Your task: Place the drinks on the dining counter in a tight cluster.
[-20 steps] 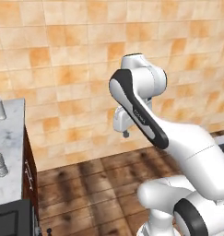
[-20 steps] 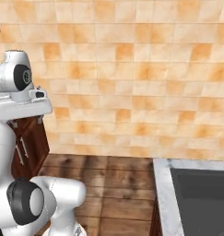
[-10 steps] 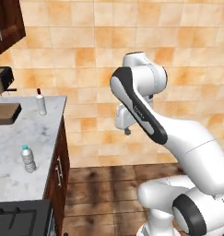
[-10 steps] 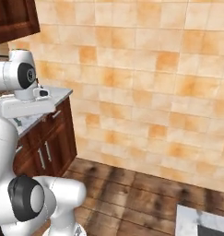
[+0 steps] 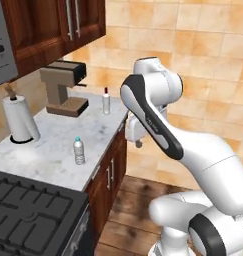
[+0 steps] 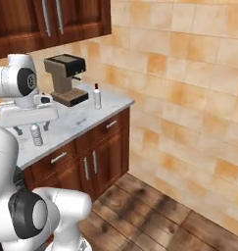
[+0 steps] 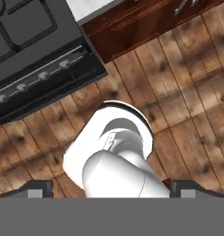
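The water bottle [image 5: 79, 150] is small and clear with a blue cap. It stands upright on the marble table [image 5: 53, 145], near the front edge and well apart from the other bottle. In the right base view the water bottle [image 6: 37, 134] stands close to the table's front edge [image 6: 76, 135].

The white bottle [image 5: 106, 102] is slim with a red cap. It stands upright farther back on the same table, near the corner by the tiled wall and just beside the coffee machine [image 5: 64, 87]. In the right base view the white bottle [image 6: 97, 97] stands to the right of the coffee machine [image 6: 66, 78], apart from it.
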Available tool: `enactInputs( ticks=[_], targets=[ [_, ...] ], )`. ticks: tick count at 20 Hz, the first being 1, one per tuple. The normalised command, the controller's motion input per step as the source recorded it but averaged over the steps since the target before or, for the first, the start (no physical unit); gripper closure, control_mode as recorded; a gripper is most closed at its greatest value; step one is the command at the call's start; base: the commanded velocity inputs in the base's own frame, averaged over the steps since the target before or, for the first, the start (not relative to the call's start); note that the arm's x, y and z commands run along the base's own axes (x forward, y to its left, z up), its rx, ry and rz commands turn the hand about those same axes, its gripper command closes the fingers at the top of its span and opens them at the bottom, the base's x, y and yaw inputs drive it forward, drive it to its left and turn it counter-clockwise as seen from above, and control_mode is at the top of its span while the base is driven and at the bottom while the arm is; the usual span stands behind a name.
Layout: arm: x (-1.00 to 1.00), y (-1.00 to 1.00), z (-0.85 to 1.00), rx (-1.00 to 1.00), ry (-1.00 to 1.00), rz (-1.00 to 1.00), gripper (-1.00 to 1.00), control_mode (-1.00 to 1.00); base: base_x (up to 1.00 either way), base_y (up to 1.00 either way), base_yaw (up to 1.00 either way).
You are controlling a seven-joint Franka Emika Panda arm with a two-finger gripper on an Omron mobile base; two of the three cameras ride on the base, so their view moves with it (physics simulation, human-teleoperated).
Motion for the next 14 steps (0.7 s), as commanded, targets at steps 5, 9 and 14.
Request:
enactInputs(
  ticks=[5,9,14],
  targets=[
    [0.00,0.00,0.00,0.00,0.00,0.00,-1.00,1.00,0.79,0.05,0.40],
    [0.00,0.00,0.00,0.00,0.00,0.00,-1.00,1.00,0.74,0.00,0.38],
    [0.00,0.00,0.00,0.00,0.00,0.00,-1.00,1.00,0.38,-0.02,0.44]
  ],
)
